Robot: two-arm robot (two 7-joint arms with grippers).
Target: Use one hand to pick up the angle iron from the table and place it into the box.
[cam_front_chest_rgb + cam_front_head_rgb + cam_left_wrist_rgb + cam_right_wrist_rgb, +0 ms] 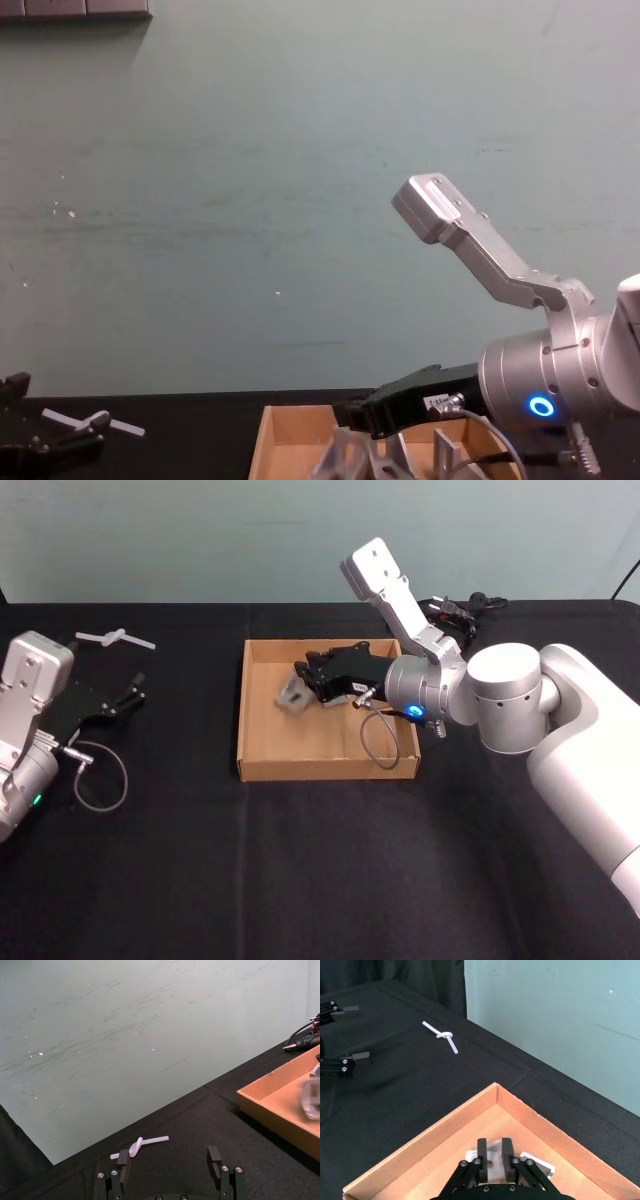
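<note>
The angle iron (293, 693) is blurred in every view, so its shape is hard to make out; it reads as a small pale grey metal piece, partly hidden between black fingers (482, 1152). The right end effector (305, 685) is opening and letting go of it above the floor of the box (320, 766), toward the far left part. In the right wrist view a white piece (538, 1164) lies on the tan cardboard just beside the fingers. The left end effector (128, 695) sits released over the black tabletop (300, 880), well left of the box. Farther back lies a white knotted strip (113, 638).
</note>
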